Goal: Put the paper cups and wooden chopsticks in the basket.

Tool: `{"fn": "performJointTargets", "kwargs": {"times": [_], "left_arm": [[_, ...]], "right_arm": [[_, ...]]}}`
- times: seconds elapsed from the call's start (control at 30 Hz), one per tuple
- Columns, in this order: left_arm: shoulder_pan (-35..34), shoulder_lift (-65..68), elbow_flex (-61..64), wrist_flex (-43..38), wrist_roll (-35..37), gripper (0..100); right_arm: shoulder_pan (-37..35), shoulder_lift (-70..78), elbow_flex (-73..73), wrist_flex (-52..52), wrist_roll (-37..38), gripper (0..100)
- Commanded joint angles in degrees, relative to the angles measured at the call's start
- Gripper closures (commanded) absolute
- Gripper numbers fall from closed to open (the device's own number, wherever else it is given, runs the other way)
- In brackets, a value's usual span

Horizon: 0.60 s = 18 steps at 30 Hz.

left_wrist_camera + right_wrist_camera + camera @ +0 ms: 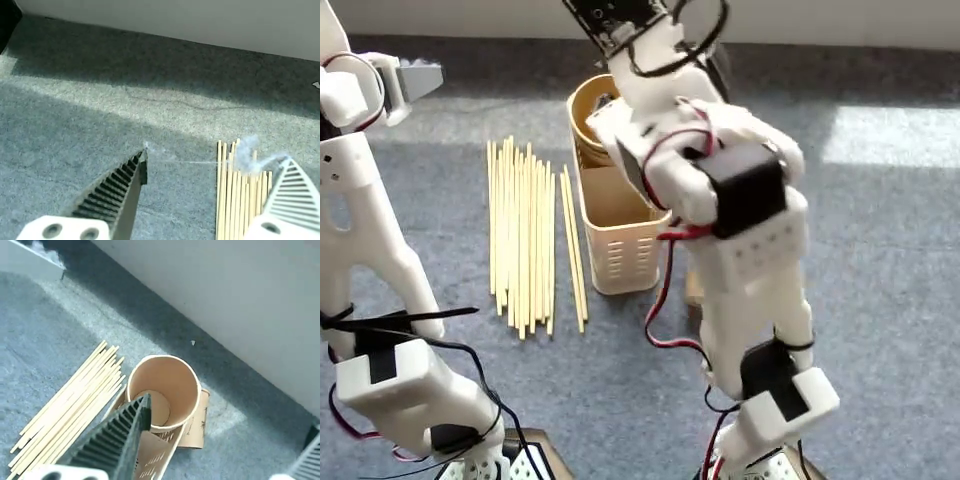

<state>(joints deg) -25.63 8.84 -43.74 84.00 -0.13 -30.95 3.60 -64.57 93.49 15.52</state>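
High view: 1 paper cup point(588, 120) stands in the basket point(620, 240). Left wrist view: the left gripper point(216, 155) gapes empty, with the chopsticks point(240, 200) just under 1 fingertip point(287, 172) (next: lower and clench, I judge). Right wrist view: the right gripper point(230, 417) hangs unclenched above the cup.

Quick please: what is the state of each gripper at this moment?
Left gripper: open, holding nothing.
Right gripper: open, empty, above the round tan paper cup.

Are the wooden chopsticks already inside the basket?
No, the wooden chopsticks lie flat in a row on the grey surface beside the basket, outside its walls.
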Motion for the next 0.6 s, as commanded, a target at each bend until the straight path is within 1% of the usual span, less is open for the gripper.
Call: {"fn": "performJointTargets", "kwargs": {"times": [0.0,0.07,0.13,0.17,0.27,0.37,0.47,0.57], "left_arm": [[-0.3,-2.0,-0.1,-0.6,-0.3,60],[-0.3,-2.0,-0.1,-0.6,-0.3,60],[-0.3,-2.0,0.0,-0.6,-0.3,60],[-0.3,-2.0,0.7,-0.6,-0.3,60],[0.0,-2.0,2.9,-1.0,-0.3,60],[0.7,-2.0,5.2,-1.1,-0.3,60],[0.8,-2.0,6.5,-1.1,-0.3,60],[0.7,-2.0,6.5,-1.1,-0.3,60]], "right_arm": [[6.3,-7.2,-7.3,5.1,-0.5,54.8],[12.4,-8.7,-5.8,7.9,-0.9,54.8],[21.1,-8.4,1.6,7.3,-4.9,54.8],[24.1,-7.7,6.5,6.9,-6.8,54.8],[26.7,-2.9,22.3,2.2,-8.0,54.8],[27.1,3.9,33.6,-5.1,-13.2,54.8],[27.1,11.6,36.1,-9.5,-17.2,54.8],[27.3,18.8,34.6,-8.6,-19.6,54.8]]}}
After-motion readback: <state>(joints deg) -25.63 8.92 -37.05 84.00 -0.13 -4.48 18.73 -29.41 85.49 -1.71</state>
